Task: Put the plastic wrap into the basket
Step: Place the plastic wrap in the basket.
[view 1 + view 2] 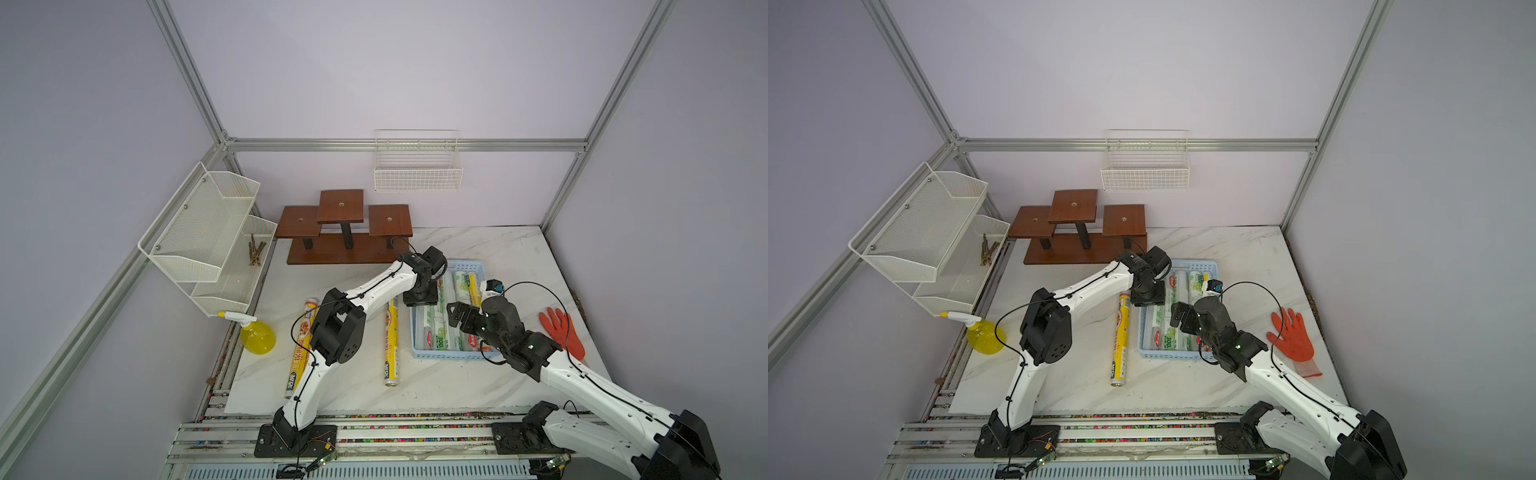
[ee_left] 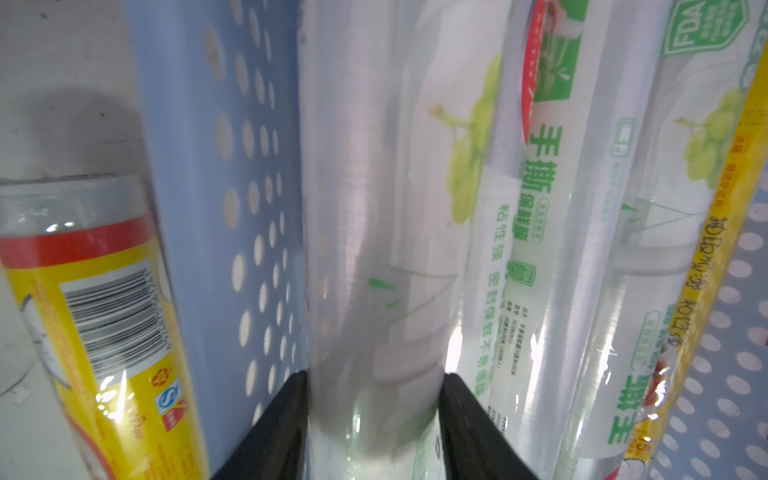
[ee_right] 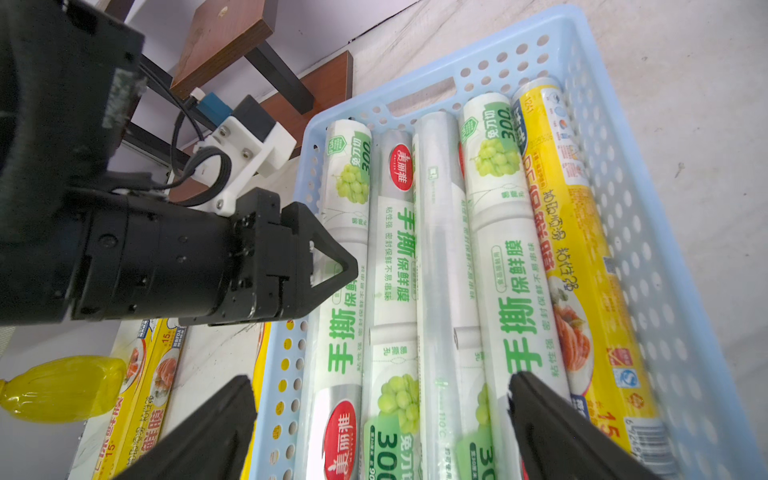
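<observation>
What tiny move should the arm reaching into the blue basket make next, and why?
Probably open the left gripper and lift away: its fingers hug a white-green roll that seems already laid in the basket beside its wall, while a yellow roll waits outside on the table.

We see the light blue perforated basket (image 1: 446,354) right of center in both top views. It holds white-green rolls (image 3: 511,266), a silvery red-logo roll (image 3: 395,249) and one yellow roll (image 3: 577,257), flat and parallel. Two yellow rolls lie outside, to its left: nearer roll (image 1: 390,345), farther roll (image 1: 305,326).
</observation>
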